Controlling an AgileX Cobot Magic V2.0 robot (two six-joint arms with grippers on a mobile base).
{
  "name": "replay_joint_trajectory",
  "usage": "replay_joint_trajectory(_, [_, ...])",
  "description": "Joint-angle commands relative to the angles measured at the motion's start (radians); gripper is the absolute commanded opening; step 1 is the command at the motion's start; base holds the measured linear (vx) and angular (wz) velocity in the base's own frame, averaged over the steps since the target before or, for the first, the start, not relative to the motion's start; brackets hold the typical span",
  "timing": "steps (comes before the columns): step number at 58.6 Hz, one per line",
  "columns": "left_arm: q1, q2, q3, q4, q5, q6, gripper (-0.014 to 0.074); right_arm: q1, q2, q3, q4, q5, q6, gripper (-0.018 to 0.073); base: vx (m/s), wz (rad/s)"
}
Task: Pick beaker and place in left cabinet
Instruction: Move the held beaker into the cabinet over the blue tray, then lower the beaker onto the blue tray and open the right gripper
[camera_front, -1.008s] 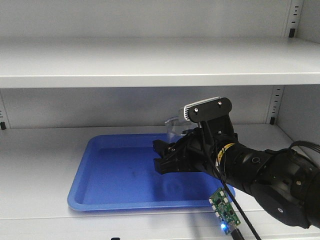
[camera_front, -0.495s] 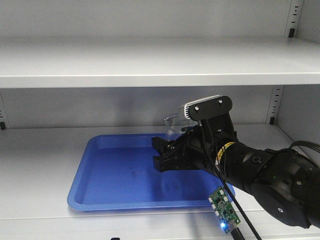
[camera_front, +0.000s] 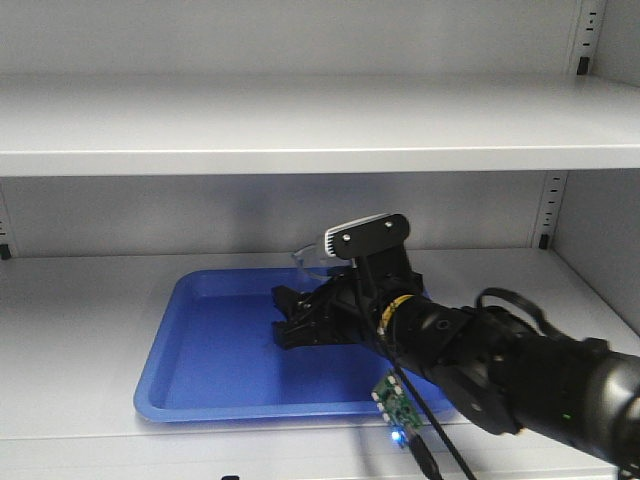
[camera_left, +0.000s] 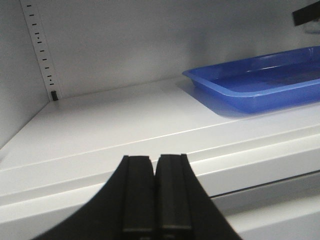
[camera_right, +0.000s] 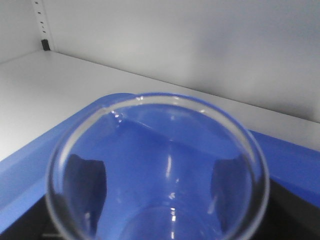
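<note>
Right gripper (camera_front: 288, 318): clamped on the beaker (camera_front: 312, 262), holding it above the blue tray (camera_front: 215, 345).
Beaker: inside the left cabinet (camera_front: 300, 120), over the tray on the lower shelf; its rim fills the right wrist view.
Left gripper (camera_left: 156, 192): fingers pressed together, holding nothing, before the shelf edge.

beaker (camera_right: 160, 165): clear glossy glass | tray (camera_front: 215, 350): blue glossy plastic | shelf (camera_left: 110, 125): matt white, smooth
</note>
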Motion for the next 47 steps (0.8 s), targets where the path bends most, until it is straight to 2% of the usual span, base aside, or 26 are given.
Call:
replay_joint_trajectory(1, [-0.001, -0.019, 0.016, -0.003, -0.075, -0.003, 0.0001, -0.004, -0.004, -0.072, -0.001, -0.080, 0.001, -0.0004, 0.00, 0.00])
replay_joint_trajectory(16, [-0.001, -0.019, 0.016, -0.003, -0.075, -0.003, 0.0001, -0.004, 0.085, -0.080, -0.001, -0.079, 0.001, 0.0005, 0.00, 0.00])
replay_joint_trajectory(29, [-0.001, -0.019, 0.016, -0.003, -0.075, -0.003, 0.0001, -0.004, 0.125, -0.080, 0.027, -0.075, 0.001, 0.0086, 0.00, 0.00])
replay_joint_trajectory(40, [-0.001, -0.019, 0.016, -0.003, -0.075, -0.003, 0.0001, -0.004, 0.135, -0.080, 0.055, -0.085, 0.001, 0.0253, 0.00, 0.00])
replay_joint_trajectory(47, [-0.001, -0.019, 0.016, -0.003, -0.075, -0.003, 0.0001, -0.004, 0.135, -0.080, 0.055, -0.116, 0.001, 0.0434, 0.00, 0.00])
